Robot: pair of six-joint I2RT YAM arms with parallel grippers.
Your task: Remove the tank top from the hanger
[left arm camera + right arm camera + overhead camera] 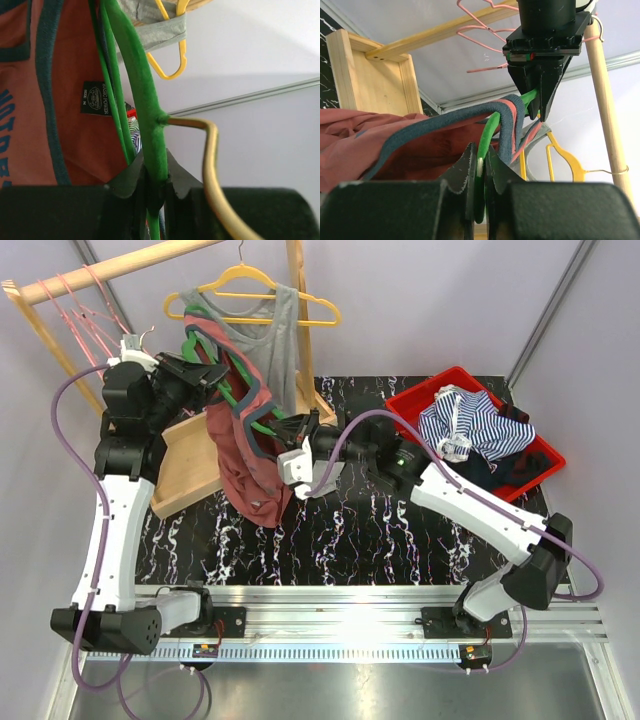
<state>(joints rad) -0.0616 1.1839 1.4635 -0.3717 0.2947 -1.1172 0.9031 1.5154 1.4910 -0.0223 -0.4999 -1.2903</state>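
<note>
A red tank top [245, 465] with teal trim hangs from a green hanger [238, 390] held in the air in front of the wooden rack. My left gripper [205, 370] is shut on the green hanger [140, 90] just below its gold wire hook [210, 150]; the tank top [70, 140] drapes to the left of the jaws. My right gripper [278, 430] is shut on the hanger's [490, 132] lower end. A teal-edged strap [515, 120] loops over the hanger just above the right gripper [481, 167]. The tank top's body [385, 150] bunches to the left.
A grey top on a yellow hanger [270, 325] hangs from the wooden rail [120, 265] just behind. Pink hangers [85, 305] hang at the rail's left end. The rack's wooden base [185, 465] sits on the table. A red bin [415, 395] of clothes stands at the right.
</note>
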